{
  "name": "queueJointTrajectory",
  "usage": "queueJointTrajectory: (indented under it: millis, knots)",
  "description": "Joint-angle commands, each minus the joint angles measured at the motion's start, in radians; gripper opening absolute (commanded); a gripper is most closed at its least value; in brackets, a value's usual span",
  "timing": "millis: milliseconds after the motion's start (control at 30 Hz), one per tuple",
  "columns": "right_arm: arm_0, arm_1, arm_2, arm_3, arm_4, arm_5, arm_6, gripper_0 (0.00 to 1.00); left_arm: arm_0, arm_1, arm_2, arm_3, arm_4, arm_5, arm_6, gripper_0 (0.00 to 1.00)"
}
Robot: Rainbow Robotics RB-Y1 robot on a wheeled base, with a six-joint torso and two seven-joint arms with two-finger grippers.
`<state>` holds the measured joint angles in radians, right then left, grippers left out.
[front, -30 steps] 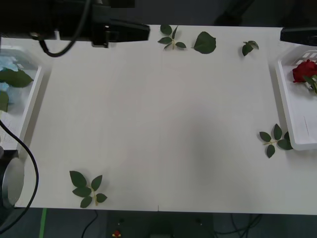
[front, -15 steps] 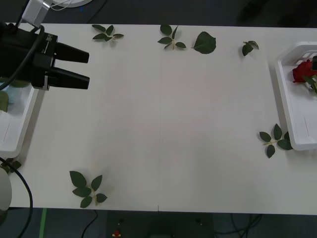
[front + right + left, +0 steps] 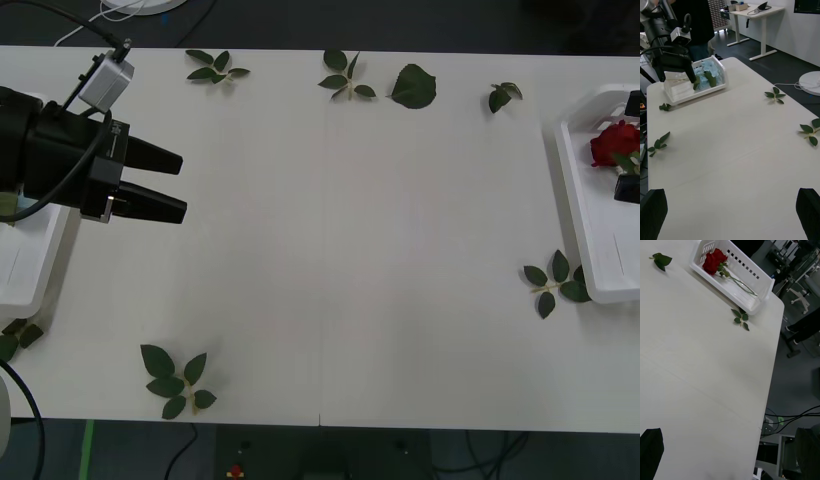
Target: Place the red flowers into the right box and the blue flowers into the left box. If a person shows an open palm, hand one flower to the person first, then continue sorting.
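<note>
The left box (image 3: 28,282) lies at the table's left edge. It holds the blue flowers (image 3: 704,70). Just to the right of that box my left gripper (image 3: 184,186) hovers over bare table, open and empty; it also shows across the table as the left gripper (image 3: 677,79). At the right edge sits the right box (image 3: 582,215) with the red flowers (image 3: 612,142) in its far end, seen again as red flowers (image 3: 714,260) in the right box (image 3: 752,304). My right gripper (image 3: 630,145) hangs over that box, open and empty.
Loose green leaf sprigs lie on the table: one front left (image 3: 178,380), one beside the right box (image 3: 555,280), several along the far edge (image 3: 345,78), and a large single leaf (image 3: 412,86). The table's middle is bare white surface.
My left arm has swung from the table's far left edge toward the front, its open gripper now beside the left box. The right gripper's fingers have come into view over the right box.
</note>
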<state>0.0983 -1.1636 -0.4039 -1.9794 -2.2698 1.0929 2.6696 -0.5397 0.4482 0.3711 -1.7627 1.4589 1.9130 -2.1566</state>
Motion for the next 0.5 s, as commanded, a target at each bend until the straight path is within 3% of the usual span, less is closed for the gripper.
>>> queueJointTrajectory:
  millis: [33, 500]
  knots:
    - [0.014, 0.041, -0.03, -0.032, -0.016, 0.021, 0.033, 1.0, 0.004, 0.037, 0.012, -0.031, -0.068, 0.007, -0.193, 1.0]
    - [0.038, 0.042, -0.029, -0.038, -0.028, 0.021, 0.03, 1.0, 0.021, 0.037, 0.011, -0.032, -0.091, 0.007, -0.233, 1.0]
